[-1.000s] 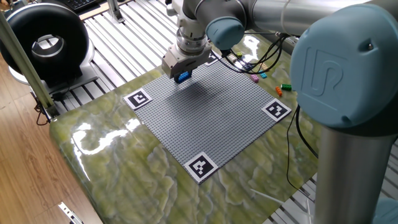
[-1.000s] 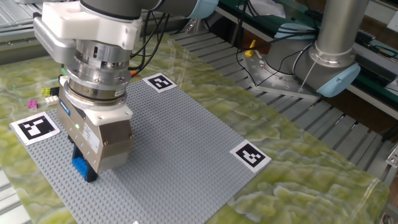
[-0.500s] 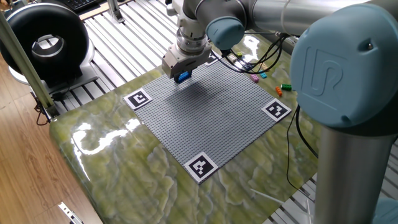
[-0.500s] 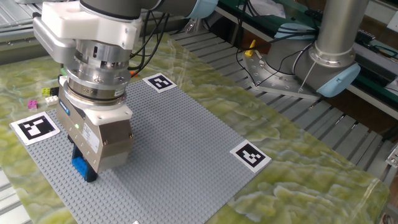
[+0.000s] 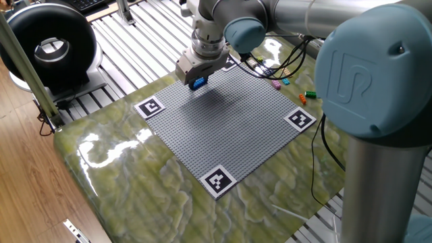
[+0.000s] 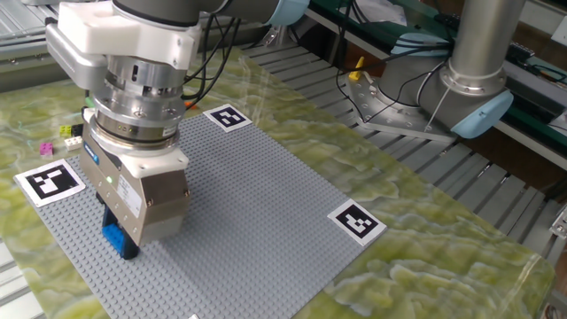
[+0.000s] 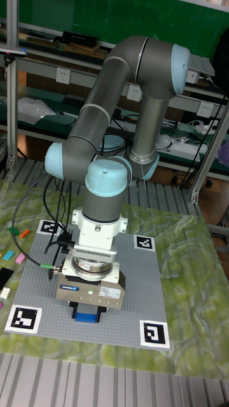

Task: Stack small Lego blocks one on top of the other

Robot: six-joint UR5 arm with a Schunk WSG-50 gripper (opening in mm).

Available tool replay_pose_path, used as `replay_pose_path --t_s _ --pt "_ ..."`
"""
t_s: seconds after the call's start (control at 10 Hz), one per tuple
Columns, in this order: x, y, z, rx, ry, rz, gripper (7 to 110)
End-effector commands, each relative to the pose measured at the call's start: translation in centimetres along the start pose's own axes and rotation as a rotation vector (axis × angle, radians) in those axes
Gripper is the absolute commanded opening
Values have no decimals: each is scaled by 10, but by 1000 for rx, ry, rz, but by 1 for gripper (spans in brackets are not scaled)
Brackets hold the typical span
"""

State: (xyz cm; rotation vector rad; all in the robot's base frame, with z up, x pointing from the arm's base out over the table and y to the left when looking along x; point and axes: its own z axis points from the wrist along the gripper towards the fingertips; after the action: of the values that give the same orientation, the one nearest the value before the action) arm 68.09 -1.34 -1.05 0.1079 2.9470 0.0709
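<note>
Gripper (image 6: 120,241) was clamped on a blue block (image 6: 116,238), low over the baseplate (image 6: 257,221) near a marker-tag (image 6: 50,181) corner.

Table (image 5: 128,182): green-yellow marbled top, glossy, with slatted metal edges.
Baseplate (image 5: 229,128): large grey studded sheet, lying flat on the table.
Marker tags (image 5: 219,181): black-and-white squares, one at each baseplate corner.
Loose bricks (image 5: 310,94): small coloured pieces on the table, beside the baseplate's far edge; also seen along its left edge in the tall fixed view (image 7: 24,234).
</note>
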Motion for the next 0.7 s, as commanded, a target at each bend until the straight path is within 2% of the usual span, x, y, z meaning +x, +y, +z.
replay_pose_path --t_s 0.0,0.6 --pt "-2 0 -1 -10 -1 6 44" --pt "-5 -1 1 -14 -11 3 44"
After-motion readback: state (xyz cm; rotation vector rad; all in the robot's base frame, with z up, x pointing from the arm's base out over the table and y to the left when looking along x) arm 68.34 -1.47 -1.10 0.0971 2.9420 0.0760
